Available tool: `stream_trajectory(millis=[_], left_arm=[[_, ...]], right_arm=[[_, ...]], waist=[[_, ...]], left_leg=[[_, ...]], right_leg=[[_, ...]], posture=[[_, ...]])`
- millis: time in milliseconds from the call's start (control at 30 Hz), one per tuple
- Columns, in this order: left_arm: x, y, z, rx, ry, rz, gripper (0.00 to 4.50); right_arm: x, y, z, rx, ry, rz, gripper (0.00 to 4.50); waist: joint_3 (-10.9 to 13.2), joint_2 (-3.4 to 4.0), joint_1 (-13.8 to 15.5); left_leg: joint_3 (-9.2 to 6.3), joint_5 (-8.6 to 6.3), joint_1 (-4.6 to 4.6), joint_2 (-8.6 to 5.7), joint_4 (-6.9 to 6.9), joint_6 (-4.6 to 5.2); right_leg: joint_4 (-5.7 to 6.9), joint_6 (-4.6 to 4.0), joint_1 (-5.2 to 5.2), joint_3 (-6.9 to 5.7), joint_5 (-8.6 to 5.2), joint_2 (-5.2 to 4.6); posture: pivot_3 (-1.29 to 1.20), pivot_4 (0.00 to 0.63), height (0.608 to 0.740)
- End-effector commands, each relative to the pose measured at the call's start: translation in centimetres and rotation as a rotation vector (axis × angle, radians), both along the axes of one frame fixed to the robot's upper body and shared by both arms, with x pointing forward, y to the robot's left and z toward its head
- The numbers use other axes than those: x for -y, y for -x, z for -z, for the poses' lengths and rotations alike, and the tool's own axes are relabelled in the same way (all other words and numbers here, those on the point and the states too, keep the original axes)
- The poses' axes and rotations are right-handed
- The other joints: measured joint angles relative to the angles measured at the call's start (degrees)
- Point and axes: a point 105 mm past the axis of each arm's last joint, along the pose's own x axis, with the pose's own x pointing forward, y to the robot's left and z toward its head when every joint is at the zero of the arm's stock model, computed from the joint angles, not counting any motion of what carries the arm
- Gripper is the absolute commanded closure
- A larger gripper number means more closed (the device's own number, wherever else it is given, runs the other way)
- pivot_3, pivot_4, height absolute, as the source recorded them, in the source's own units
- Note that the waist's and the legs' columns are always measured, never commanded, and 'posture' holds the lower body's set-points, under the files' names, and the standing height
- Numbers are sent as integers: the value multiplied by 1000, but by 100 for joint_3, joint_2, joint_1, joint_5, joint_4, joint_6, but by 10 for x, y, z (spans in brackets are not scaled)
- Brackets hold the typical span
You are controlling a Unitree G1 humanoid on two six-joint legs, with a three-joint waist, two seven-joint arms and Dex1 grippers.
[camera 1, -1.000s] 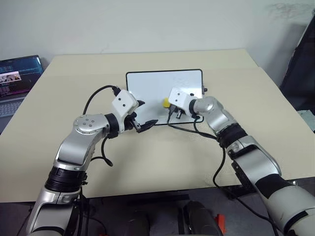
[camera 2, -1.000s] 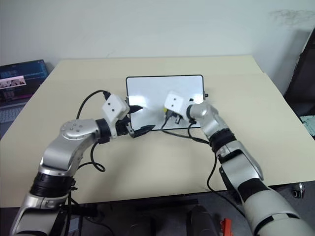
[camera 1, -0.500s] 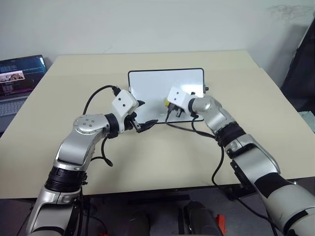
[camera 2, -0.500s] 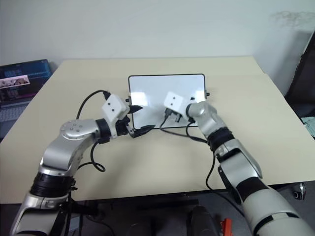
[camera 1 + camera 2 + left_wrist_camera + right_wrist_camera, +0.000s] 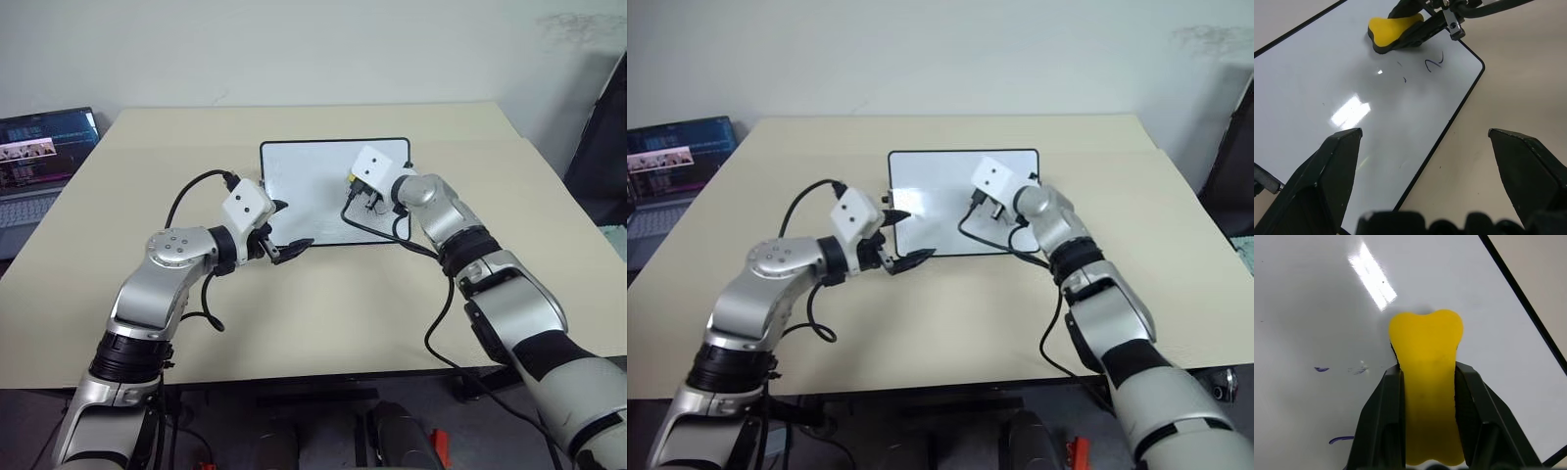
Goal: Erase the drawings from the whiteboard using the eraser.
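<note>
Left eye view: whiteboard lies flat near the middle of the beige table, long side running left-right, black frame all round. Right gripper is over the right part of the board, toward its far edge, fingers pinched tight on the eraser, which sticks out past the fingertips; the yellow block looks pressed to or just above the glossy surface, hard to tell which from the wrist view. Drawings: a thin dark blue squiggle sits close to the board's right short edge, just beside the eraser, with a couple of tiny faint ink specks next to it; right wrist view shows short blue dashes and a longer stroke beside the held eraser. Left gripper hovers at the near-left corner of the board, fingers spread wide apart, one fingertip over the white surface and the other over the table past the near edge, holding nothing. Black cables loop from the right wrist across the near edge of the board. Laptop with a lit screen sits off the table's far-left corner.
</note>
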Motion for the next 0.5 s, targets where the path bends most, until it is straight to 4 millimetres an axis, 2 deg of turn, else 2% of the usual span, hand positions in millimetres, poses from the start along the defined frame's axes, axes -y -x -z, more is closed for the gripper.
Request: stream_trajectory(millis=[33, 200, 400, 500], left_arm=[[-9, -2, -11, 49, -4, -19, 0], [-20, -1, -8, 39, -11, -46, 0], [-23, 0, -5, 23, -21, -53, 0], [-25, 1, -3, 16, -25, -58, 0]], right_arm=[[-2, 10, 34, -118, 44, -19, 3516], [-20, 36, 69, -256, 108, -148, 3517], [-14, 38, 72, -272, 115, -134, 3518], [-4, 28, 59, -225, 97, -79, 3518]], waist=[[0, 0, -46], [-2, -2, -134], [-1, -2, -117], [-2, -3, -107]], left_leg=[[0, 0, 1, 1, -3, 0], [0, -2, 4, 2, -24, -2], [0, -2, 6, 2, -29, -3], [0, -2, 4, 3, -27, -3]], right_leg=[[0, 1, 0, 0, 0, 0], [0, 30, -4, -1, 17, 1], [-2, 29, -6, -2, 17, 1], [-7, 5, -5, -2, 3, 1]], posture=[[0, 150, 740], [0, 150, 740], [0, 150, 740], [0, 150, 740]])
